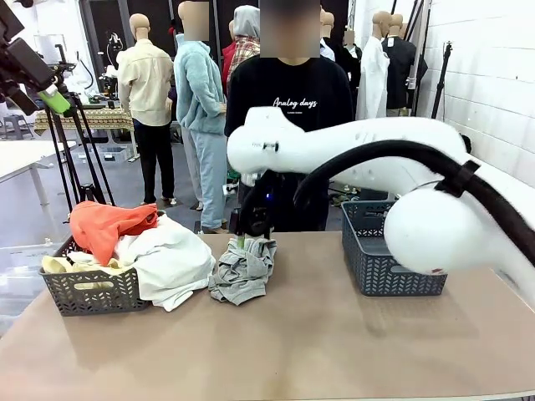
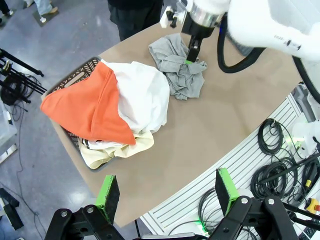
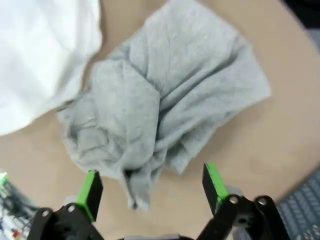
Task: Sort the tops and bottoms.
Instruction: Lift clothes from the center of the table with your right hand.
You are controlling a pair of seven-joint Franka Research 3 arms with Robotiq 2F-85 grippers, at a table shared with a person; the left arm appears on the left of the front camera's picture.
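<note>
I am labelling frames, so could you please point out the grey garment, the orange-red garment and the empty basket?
grey garment (image 3: 150,110), right wrist view, crumpled middle.
orange-red garment (image 2: 90,107), left wrist view, flat centre.
empty basket (image 1: 393,280), front view, front wall.

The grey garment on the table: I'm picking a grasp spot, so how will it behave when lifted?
The grey garment lies crumpled in soft folds, so it will probably sag and unfurl from a single pinch. It looks thin, likely light. The right gripper hovers open above it; loose layers may slip free.
</note>
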